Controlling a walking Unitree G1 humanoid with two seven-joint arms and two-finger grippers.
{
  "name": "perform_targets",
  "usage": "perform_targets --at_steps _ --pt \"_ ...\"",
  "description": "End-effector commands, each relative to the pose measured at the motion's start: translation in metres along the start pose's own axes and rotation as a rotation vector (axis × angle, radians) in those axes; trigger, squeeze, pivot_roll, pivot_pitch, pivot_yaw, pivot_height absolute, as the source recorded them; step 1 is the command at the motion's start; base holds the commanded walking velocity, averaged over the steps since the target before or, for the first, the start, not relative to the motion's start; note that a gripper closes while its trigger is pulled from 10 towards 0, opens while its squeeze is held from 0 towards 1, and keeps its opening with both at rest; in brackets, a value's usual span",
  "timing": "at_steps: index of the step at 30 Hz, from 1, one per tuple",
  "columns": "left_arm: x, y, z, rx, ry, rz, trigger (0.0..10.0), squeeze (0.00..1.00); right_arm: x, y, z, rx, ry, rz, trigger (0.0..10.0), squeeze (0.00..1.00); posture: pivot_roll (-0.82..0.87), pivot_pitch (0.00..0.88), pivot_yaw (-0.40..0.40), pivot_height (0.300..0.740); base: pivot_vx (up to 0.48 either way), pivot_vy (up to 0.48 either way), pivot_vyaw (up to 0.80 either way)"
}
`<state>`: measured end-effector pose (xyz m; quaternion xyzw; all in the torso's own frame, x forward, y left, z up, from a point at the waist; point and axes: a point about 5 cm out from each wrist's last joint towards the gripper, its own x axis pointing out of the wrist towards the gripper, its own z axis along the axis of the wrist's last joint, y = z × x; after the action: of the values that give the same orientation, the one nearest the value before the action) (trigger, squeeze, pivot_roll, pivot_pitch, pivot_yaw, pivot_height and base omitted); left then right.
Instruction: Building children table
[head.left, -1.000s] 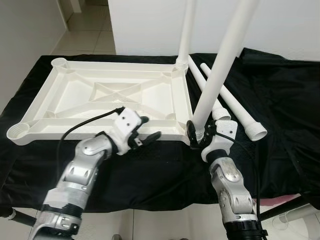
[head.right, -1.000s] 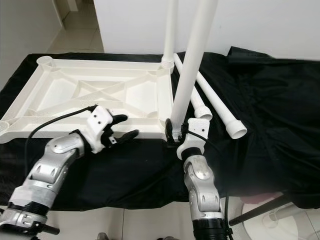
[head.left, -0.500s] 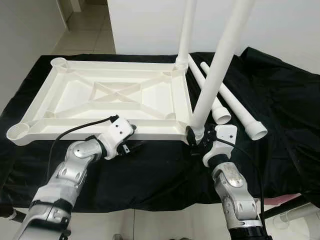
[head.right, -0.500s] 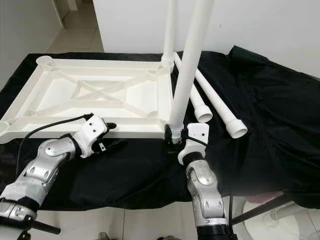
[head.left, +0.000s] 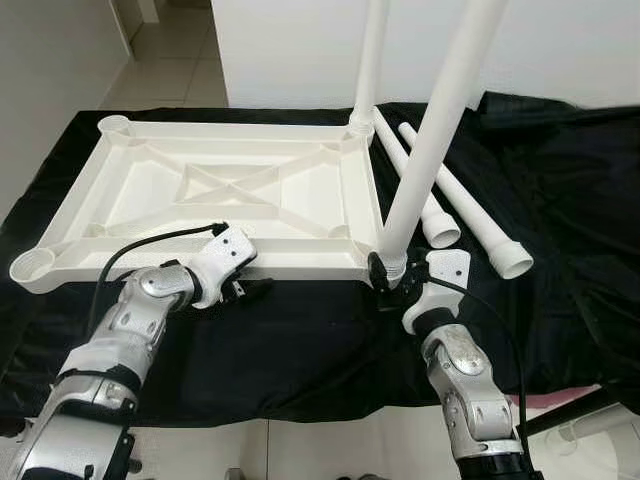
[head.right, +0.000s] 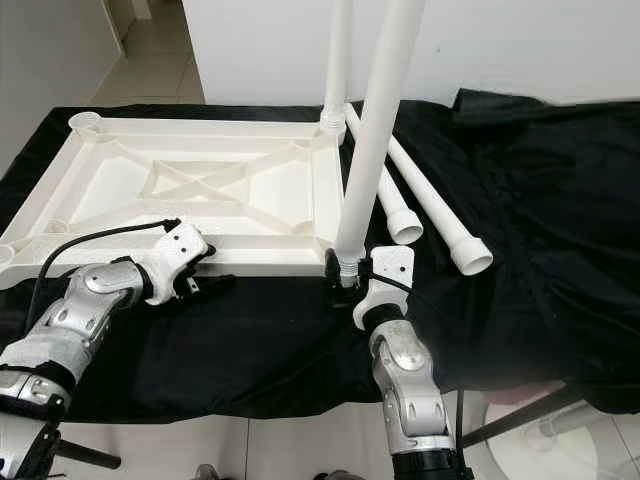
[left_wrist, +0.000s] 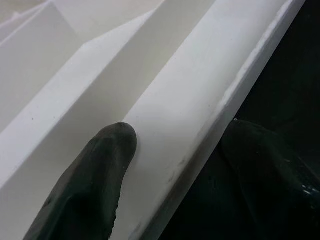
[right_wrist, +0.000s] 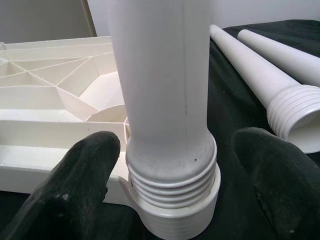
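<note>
Two legs stand upright in the tabletop's right-hand corners: the far leg in the far right socket and the near leg in the near right socket. The tabletop lies upside down on a black cloth, ribs up, with its two left sockets unfilled. Two loose legs lie on the cloth just right of the tabletop, threaded ends toward the robot.

A second ago the right gripper was clamped round the base of the near leg. Now its fingers stand apart on either side of the threaded collar, with a clear gap on both sides, and the leg stands by itself. Several threads show above the socket rim, so I judge the leg is seated but perhaps not screwed fully home.

Over the same second the left gripper has dropped from above the near rail to the rail itself. One finger rests on the rail's upper face, the other lies on the cloth side below its edge; the jaws are well open, straddling the rail, but whether they pinch it I cannot tell. The elbow has drawn back toward the left.

My reading: the second leg is released, and the left arm is steadying or about to shift the tabletop. Next comes a loose leg for a left corner, a long reach across for the right arm.
</note>
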<state>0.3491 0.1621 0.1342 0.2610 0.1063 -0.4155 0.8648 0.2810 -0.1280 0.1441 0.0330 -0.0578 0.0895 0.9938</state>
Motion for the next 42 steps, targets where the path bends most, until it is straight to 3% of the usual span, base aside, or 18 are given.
perform_targets --at_steps 1,6,7,8,9,26,27,28,29,32,36,37,38,39,42 --pt "-0.004 0.012 -0.001 -0.016 0.010 0.116 10.0 0.00 0.000 0.002 -0.003 0.000 0.011 0.013 10.0 0.00 -0.08 0.090 0.018 0.740 0.000 0.000 0.00" --pt "-0.005 0.015 0.001 -0.032 -0.005 0.124 10.0 0.00 0.001 0.003 -0.003 -0.001 0.011 0.016 10.0 0.00 -0.08 0.089 0.019 0.740 0.000 0.000 0.00" --pt "-0.005 0.015 0.001 -0.035 -0.007 0.130 3.4 0.00 0.000 0.003 -0.003 -0.002 0.011 0.017 10.0 0.00 -0.08 0.090 0.018 0.740 0.000 0.000 0.00" --pt "-0.005 0.015 0.001 -0.035 -0.007 0.130 3.4 0.00 0.000 0.003 -0.003 -0.002 0.011 0.017 10.0 0.00 -0.08 0.090 0.018 0.740 0.000 0.000 0.00" --pt "-0.006 0.016 0.000 -0.036 -0.005 0.135 0.0 0.00 0.001 0.003 -0.003 -0.003 0.011 0.019 10.0 0.00 -0.08 0.090 0.017 0.740 0.000 0.000 0.00" --pt "-0.003 0.012 0.004 -0.048 -0.034 0.135 0.0 0.00 0.005 0.000 -0.001 -0.018 0.004 0.017 10.0 0.00 -0.08 0.089 0.014 0.740 0.000 0.000 0.00" --pt "-0.001 0.011 0.004 -0.045 -0.036 0.134 3.0 0.00 0.005 0.000 -0.001 -0.018 0.004 0.017 10.0 0.00 -0.08 0.089 0.014 0.740 0.000 0.000 0.00" --pt "-0.001 0.011 0.004 -0.045 -0.036 0.134 3.0 0.00 0.005 0.000 -0.001 -0.018 0.004 0.017 10.0 0.00 -0.08 0.089 0.014 0.740 0.000 0.000 0.00" --pt "0.001 0.006 0.008 -0.042 -0.058 0.117 10.0 0.00 0.005 0.000 -0.001 -0.019 0.005 0.017 10.0 0.00 -0.08 0.090 0.012 0.740 0.000 0.000 0.00" --pt "0.006 -0.005 0.015 -0.026 -0.116 0.063 10.0 0.00 0.005 0.000 -0.002 -0.020 0.007 0.017 10.0 0.00 -0.08 0.090 0.011 0.740 0.000 0.000 0.00" --pt "0.007 -0.008 0.018 -0.027 -0.133 0.050 10.0 0.00 0.006 0.000 -0.002 -0.021 0.007 0.018 10.0 0.00 -0.08 0.090 0.011 0.740 0.000 0.000 0.00" --pt "0.007 -0.009 0.019 -0.047 -0.149 0.045 10.0 0.21 0.006 -0.001 -0.002 -0.022 0.008 0.018 10.0 0.00 -0.08 0.090 0.011 0.740 0.000 0.000 0.00" --pt "0.007 -0.009 0.019 -0.047 -0.149 0.045 10.0 0.21 0.006 -0.001 -0.002 -0.022 0.008 0.018 10.0 0.00 -0.08 0.090 0.011 0.740 0.000 0.000 0.00" --pt "0.007 -0.007 0.021 -0.084 -0.168 0.049 10.0 1.00 0.007 -0.001 -0.002 -0.023 0.007 0.018 10.0 0.00 -0.07 0.087 0.011 0.740 0.000 0.000 0.00" --pt "0.005 -0.003 0.025 -0.111 -0.194 0.060 10.0 1.00 0.009 -0.001 -0.001 -0.024 0.004 0.018 10.0 0.00 -0.07 0.085 0.010 0.740 0.000 0.000 0.00"
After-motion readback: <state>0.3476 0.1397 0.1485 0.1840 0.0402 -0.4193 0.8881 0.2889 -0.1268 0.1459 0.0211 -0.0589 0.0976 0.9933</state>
